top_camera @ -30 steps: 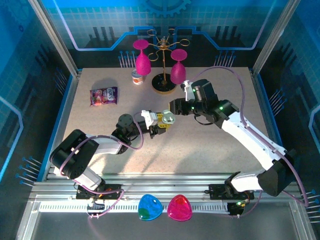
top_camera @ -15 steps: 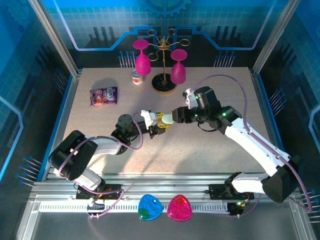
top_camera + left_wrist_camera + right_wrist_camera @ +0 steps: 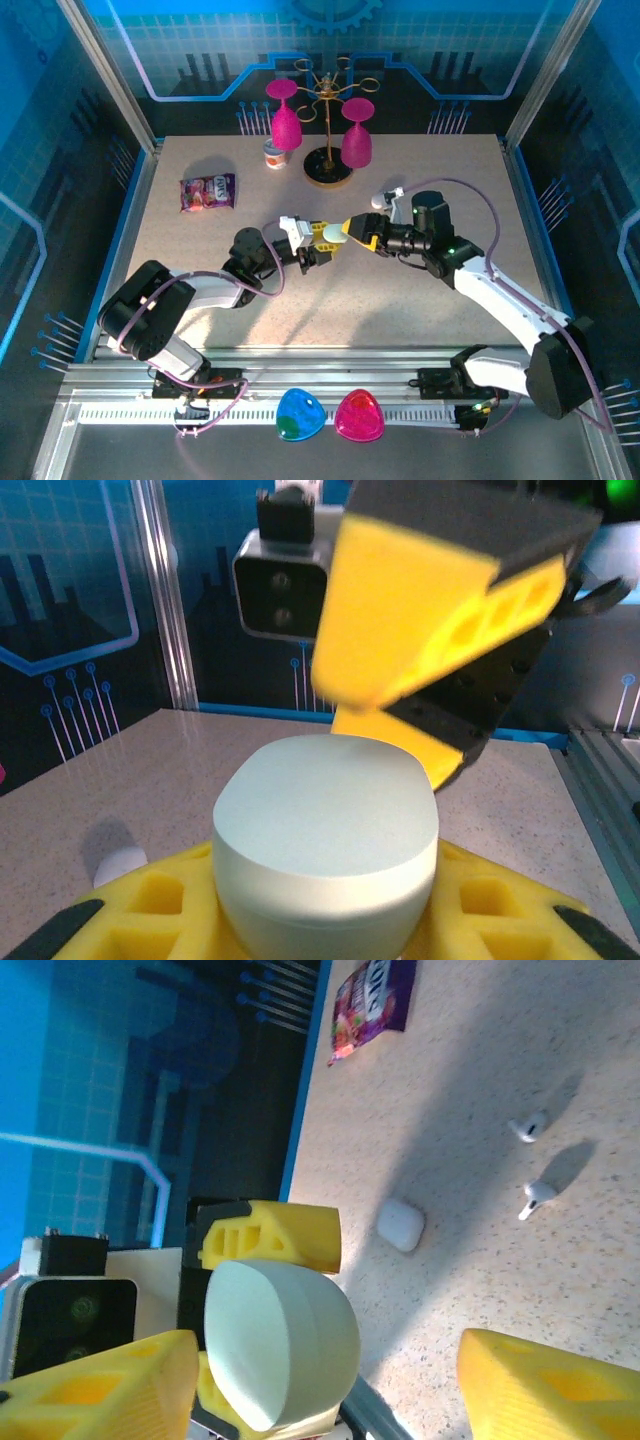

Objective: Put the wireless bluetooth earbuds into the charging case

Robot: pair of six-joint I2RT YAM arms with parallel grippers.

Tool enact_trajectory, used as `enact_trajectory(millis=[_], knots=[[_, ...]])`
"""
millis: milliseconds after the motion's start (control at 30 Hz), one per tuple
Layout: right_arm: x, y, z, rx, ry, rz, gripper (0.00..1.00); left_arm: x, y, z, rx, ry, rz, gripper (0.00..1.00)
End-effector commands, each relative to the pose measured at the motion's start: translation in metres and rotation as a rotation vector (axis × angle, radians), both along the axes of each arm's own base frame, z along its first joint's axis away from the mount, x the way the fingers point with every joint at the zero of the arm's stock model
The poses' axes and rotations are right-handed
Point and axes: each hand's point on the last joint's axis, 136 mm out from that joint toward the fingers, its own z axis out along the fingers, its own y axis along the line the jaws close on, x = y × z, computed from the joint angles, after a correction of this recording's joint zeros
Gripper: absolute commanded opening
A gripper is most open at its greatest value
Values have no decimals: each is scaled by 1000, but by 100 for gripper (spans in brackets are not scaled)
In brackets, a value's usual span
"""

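Observation:
A pale mint charging case (image 3: 327, 845) with its lid down sits between the yellow fingers (image 3: 130, 910) of my left gripper (image 3: 318, 243), which is shut on it a little above the table's middle. The case (image 3: 336, 233) faces my right gripper (image 3: 358, 232), whose jaws stand open around it (image 3: 280, 1340); one yellow finger (image 3: 545, 1385) is well off to the side. Two white earbuds (image 3: 528, 1125) (image 3: 537, 1196) lie loose on the table beyond. A small white case (image 3: 401, 1224) lies near them.
A gold rack with pink glasses (image 3: 335, 120) and a small cup (image 3: 275, 155) stand at the back. A purple snack packet (image 3: 207, 191) lies back left. Blue (image 3: 300, 415) and pink (image 3: 359, 416) shapes rest on the front rail.
My right gripper has swung down from above the case to face it from the right, and its jaws have widened. The left gripper has kept still with the case.

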Motion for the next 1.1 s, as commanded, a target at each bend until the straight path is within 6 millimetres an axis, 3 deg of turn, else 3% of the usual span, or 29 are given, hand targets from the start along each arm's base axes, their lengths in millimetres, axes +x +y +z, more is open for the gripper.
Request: enact_trajectory(millis=[0,133,300,367,433,500,567,633,767,867,967,1067], knots=[[-6,17,14,121,16,71,61,1,2,32,-67,-76,11,29],[-4,23,10,163,35,81,49,-1,1,33,-70,-72,2,29],[1,26,9,197,45,85,24,-1,3,29,-54,-68,12,30],[2,26,11,203,38,83,21,-1,3,27,-48,-63,13,32],[4,24,11,207,30,78,20,-1,4,24,-43,-57,19,44],[8,17,10,203,17,59,21,0,5,22,-37,-52,32,69],[19,4,1,177,7,3,20,2,7,16,-22,-38,52,88],[32,-17,-14,119,7,-73,20,4,12,8,3,-16,89,99],[62,-71,-65,-86,46,-266,20,11,24,-22,110,66,184,99],[83,-107,-91,-192,56,-368,20,9,30,-42,207,120,211,99],[103,-133,-114,-282,72,-441,20,4,30,-59,317,164,193,99],[120,-145,-134,-339,100,-458,20,0,26,-69,389,184,165,99]])
